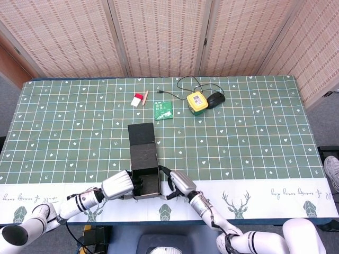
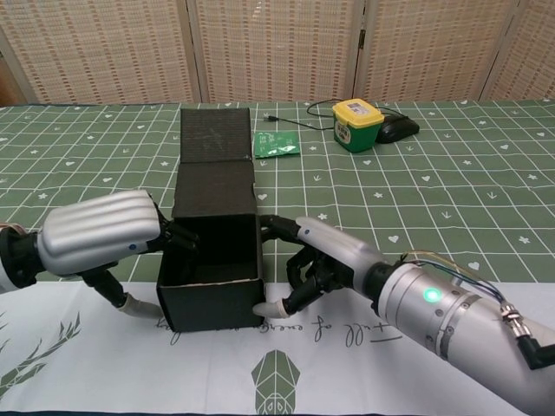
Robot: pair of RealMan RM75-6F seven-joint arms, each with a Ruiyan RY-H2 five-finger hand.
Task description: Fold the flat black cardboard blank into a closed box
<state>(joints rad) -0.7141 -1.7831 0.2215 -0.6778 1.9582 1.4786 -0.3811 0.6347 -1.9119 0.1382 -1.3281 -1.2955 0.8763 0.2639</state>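
Note:
The black cardboard box (image 2: 212,260) stands open-topped near the table's front edge, its lid panels (image 2: 214,134) lying flat behind it toward the far side. In the head view the box (image 1: 145,180) sits between both hands. My left hand (image 2: 100,234) presses against the box's left wall, fingers reaching over the rim into the inside. My right hand (image 2: 316,260) touches the right wall, thumb at the lower front corner and fingers against the side. In the head view the left hand (image 1: 121,185) and right hand (image 1: 179,182) flank the box.
A green card (image 1: 163,110), a green tub (image 1: 196,102) with a yellow lid, a black mouse (image 1: 215,98) with a cable and a small red-white item (image 1: 139,100) lie at the back of the table (image 1: 254,137). A white printed strip (image 2: 347,347) runs along the front edge.

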